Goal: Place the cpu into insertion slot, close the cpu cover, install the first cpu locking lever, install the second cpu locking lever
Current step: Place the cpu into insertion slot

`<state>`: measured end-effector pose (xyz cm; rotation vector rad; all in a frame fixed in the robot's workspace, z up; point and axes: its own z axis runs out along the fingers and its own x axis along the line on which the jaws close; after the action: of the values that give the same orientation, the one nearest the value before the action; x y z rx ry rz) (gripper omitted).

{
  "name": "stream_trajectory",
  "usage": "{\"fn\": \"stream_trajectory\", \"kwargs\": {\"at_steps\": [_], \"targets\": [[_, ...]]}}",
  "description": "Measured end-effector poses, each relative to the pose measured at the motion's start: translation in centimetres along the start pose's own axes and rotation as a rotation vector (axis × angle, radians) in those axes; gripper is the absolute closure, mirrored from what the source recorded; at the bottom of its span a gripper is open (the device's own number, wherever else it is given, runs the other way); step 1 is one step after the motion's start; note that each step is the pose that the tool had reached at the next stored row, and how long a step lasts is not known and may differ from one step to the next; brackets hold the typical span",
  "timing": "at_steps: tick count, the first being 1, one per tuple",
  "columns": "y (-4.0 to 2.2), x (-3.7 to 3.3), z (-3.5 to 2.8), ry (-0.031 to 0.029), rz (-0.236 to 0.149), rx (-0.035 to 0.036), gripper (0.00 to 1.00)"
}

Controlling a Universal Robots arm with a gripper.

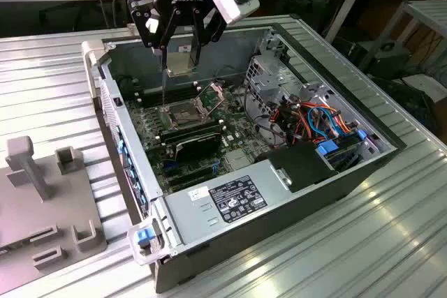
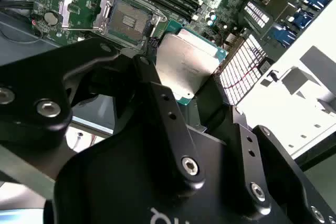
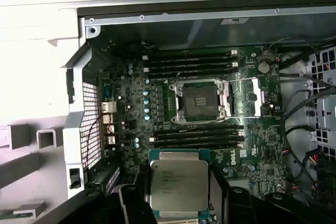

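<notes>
Pincer (image 1: 181, 55) hangs over the open computer case (image 1: 279, 214), its black fingers (image 2: 157, 98) clamped on two opposite edges of the cpu (image 3: 178, 184). The chip is held flat with its silvery-tan metal top facing the wrist cameras and a green rim showing around that top. It is in the air above the green circuit board (image 3: 262, 145), well clear of it, touching nothing but the fingers.

The insertion slot (image 3: 201, 99) lies uncovered on the board, a dark square of contacts inside a grey metal rim. In the first wrist view it sits between two banks of long black memory sticks (image 3: 191, 59), and the cpu hangs apart from it, over the board beyond the nearer bank. The cpu cover (image 3: 245, 96) is swung open on its hinge and lies just beside the slot, its square window over bare board. In the exterior view the cover stands tilted up on the exterior view's right of the slot.

The case rests on a ribbed metal bench (image 1: 377, 242). A power supply (image 1: 237, 197) with a white label fills the case's near corner, and orange and blue cables (image 1: 318, 120) bunch near the drive bay. On the exterior view's left, a grey moulded fixture (image 1: 42, 193) lies on the bench, apart from the case
</notes>
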<state>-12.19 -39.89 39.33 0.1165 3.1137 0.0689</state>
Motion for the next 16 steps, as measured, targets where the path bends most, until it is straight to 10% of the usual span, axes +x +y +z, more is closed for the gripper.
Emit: {"fn": "stream_trajectory", "kwargs": {"at_steps": [16], "targets": [[0.04, -0.07, 0.02, -0.0017, 0.038, 0.0008, 0.45]]}}
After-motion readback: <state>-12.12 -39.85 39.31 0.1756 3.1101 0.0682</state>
